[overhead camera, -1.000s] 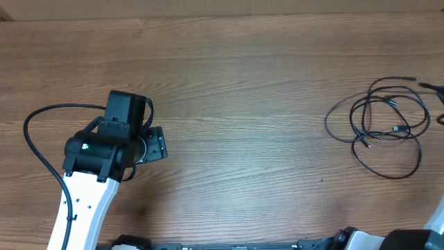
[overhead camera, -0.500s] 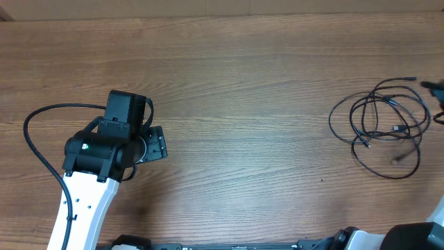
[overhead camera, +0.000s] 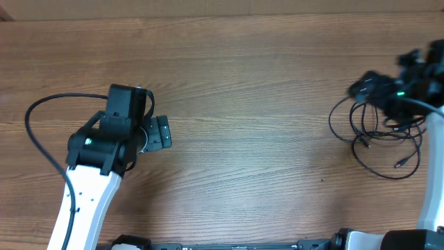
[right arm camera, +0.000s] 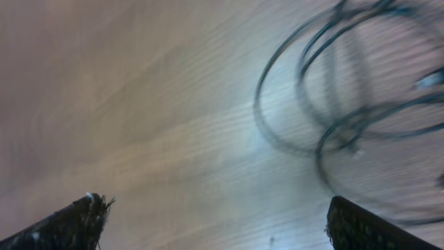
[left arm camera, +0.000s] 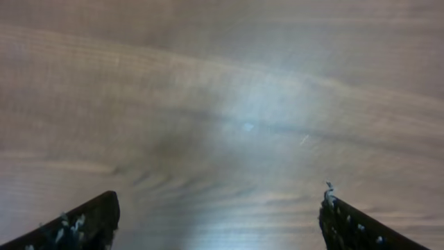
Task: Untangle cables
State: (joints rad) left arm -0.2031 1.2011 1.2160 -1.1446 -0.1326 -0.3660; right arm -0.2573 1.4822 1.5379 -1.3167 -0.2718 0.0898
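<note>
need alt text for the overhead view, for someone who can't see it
Black cables lie in a loose tangle on the right side of a wooden table, with the right gripper above the tangle's upper edge. The left gripper is far away on the left, over bare wood.

Thin black cables [overhead camera: 362, 142] sit at the far right of the tabletop [overhead camera: 263, 83], lying flat in a loose snarl of overlapping loops. Several strands cross on the left side of the bundle. A small connector [overhead camera: 399, 164] rests inside the lowest loop. The top of the snarl is partly hidden. In the right wrist view, the cables are a blur at upper right.
</note>
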